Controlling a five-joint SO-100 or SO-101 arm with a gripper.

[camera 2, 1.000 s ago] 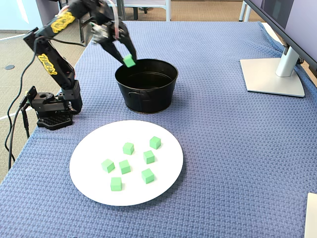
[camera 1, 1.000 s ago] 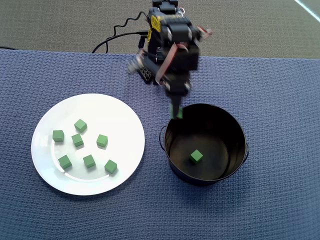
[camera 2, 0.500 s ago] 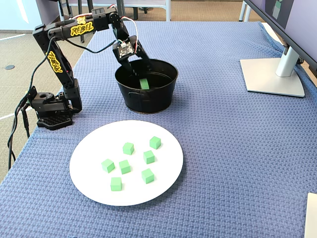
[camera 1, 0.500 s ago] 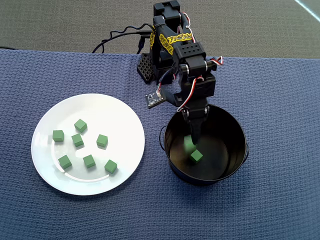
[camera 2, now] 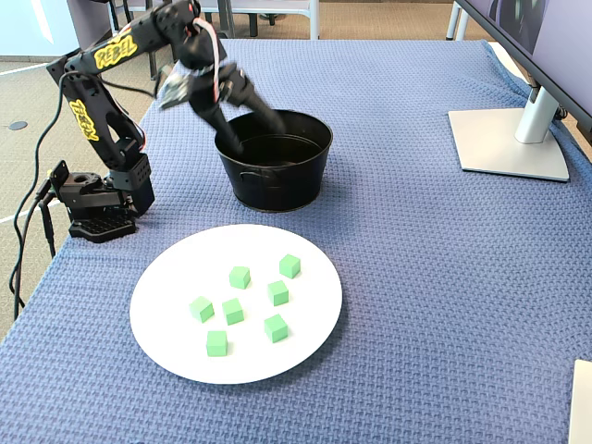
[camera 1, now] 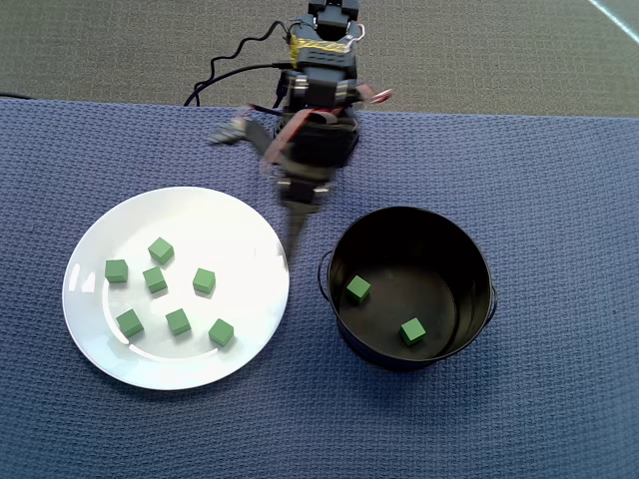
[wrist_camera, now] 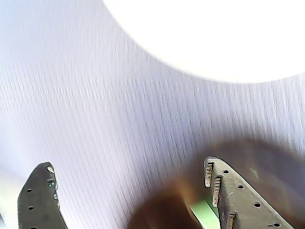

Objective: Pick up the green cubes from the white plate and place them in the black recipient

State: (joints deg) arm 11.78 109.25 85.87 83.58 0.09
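Blue cloth (camera 2: pixel 416 277) fills your blurred wrist view; your gripper (wrist_camera: pixel 128 191) hangs spread wide, holding nothing.

Seven green cubes (camera 1: pixel 178 321) are scattered loosely across the white plate (camera 1: pixel 100 344). Two more lie inside the black recipient (camera 1: pixel 479 264), at roughly 8 and 5 o'clock.

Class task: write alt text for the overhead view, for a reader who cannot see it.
Seven green cubes lie scattered on a white plate at left, and two more sit inside a black pot at right, all on a blue woven cloth. The black robot arm reaches down from the top, its blurred claw between plate and pot.
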